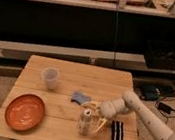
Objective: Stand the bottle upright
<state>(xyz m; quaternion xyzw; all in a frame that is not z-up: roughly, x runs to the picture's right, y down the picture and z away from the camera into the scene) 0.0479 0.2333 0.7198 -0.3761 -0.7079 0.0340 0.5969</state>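
The bottle [86, 122] is small, pale and translucent with a whitish round cap. It stands near the front edge of the wooden table [74, 77], roughly upright. My gripper [93, 117] comes in from the right on the white arm [144, 115] and sits right at the bottle, its yellowish fingers [99, 124] around the bottle's upper part and right side.
A clear plastic cup [50, 77] stands at the table's left rear. An orange plate [25, 112] lies at front left. A blue object [80, 98] lies just behind the bottle. A black striped item [117, 136] lies at front right. Shelving stands behind the table.
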